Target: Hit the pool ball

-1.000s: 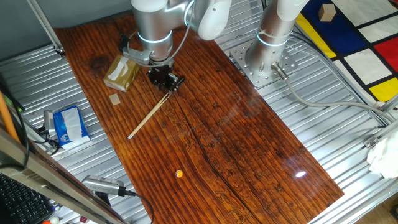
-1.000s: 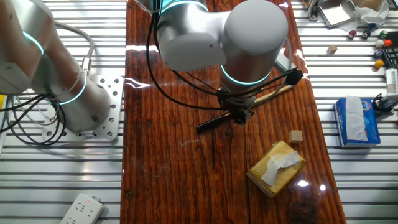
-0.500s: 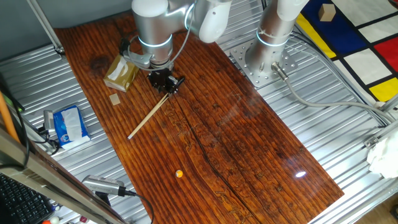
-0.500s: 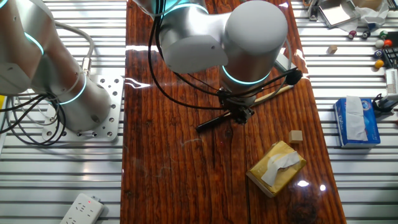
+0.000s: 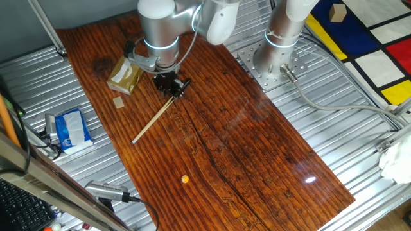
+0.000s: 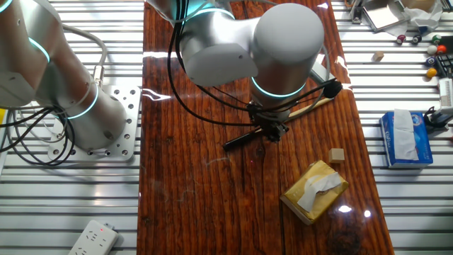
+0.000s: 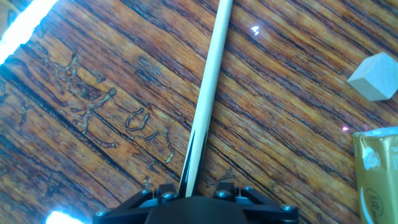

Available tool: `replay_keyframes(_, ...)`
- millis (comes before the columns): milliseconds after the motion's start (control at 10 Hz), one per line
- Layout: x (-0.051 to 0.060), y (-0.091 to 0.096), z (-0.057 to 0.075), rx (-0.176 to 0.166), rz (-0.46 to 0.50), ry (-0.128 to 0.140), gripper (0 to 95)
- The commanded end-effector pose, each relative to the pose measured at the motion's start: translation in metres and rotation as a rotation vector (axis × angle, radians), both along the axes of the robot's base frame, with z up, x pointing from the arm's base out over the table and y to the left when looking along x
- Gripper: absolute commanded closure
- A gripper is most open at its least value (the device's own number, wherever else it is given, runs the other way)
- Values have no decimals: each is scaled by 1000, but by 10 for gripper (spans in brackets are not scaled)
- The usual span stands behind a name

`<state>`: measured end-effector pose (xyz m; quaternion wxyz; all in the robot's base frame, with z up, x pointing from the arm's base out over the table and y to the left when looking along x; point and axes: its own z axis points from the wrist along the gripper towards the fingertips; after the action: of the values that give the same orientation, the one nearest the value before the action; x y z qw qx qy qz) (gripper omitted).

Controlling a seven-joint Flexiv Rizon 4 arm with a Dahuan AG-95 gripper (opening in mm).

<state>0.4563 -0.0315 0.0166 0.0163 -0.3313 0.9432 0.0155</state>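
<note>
The pool ball [image 5: 185,179] is a tiny orange ball on the wooden table, near its front edge and far from the gripper. My gripper [image 5: 170,85] is low over the table and shut on the dark butt end of a pool cue [image 5: 153,119]. The pale shaft lies on the table and points toward the front left. The other fixed view shows the gripper [image 6: 270,132] with the cue's dark end [image 6: 239,140] sticking out left. In the hand view the cue [image 7: 208,93] runs from the gripper [image 7: 194,198] up the frame. The ball is out of sight there.
A tan tissue pack [image 5: 124,75] and a small wooden cube [image 5: 118,102] lie left of the gripper; both show in the hand view, the cube [image 7: 375,78] and the pack [image 7: 378,171]. A blue tissue packet [image 5: 71,128] sits off the table's left edge. The arm's base [image 5: 273,58] stands at the back right.
The gripper and cue have shifted very slightly; the ball has not moved.
</note>
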Motion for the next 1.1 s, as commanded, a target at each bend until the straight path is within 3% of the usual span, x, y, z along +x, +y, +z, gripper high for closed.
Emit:
replay_keyframes(100,0,-1,0,-2,-1,-3,760)
replay_keyframes(900,1,0,-6,1,-9,-7,760)
replay_keyframes(1000,1,0,-6,-2,-16,-7,950)
replay_keyframes(1100,1,0,-6,-2,-17,-6,950)
